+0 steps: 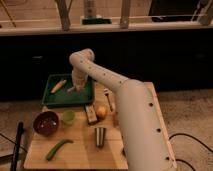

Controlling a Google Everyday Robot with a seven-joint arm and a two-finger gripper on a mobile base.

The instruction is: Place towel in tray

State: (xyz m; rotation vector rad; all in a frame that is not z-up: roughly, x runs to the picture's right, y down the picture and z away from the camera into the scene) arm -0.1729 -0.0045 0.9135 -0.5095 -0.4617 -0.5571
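The white arm reached across the wooden bench [80, 150] and ended in the gripper [73, 90], which hung low over the green tray [50, 97]. Whether the jaws were released or clenched could not be told, and no towel could be made out with certainty; a pale patch beneath the jaws may have been it.

Judged risks: limp cloth could drape over the tray's shallow rim or cling to the jaws on retreat, and the descending wrist could nudge the yellowish elongated item [58, 86] lying diagonally in the tray.

On the bench stood a dark red bowl [46, 123], a small green cup [68, 117], an orange round fruit [102, 111], a metallic cup [100, 136] and a slender curved green vegetable [58, 149].
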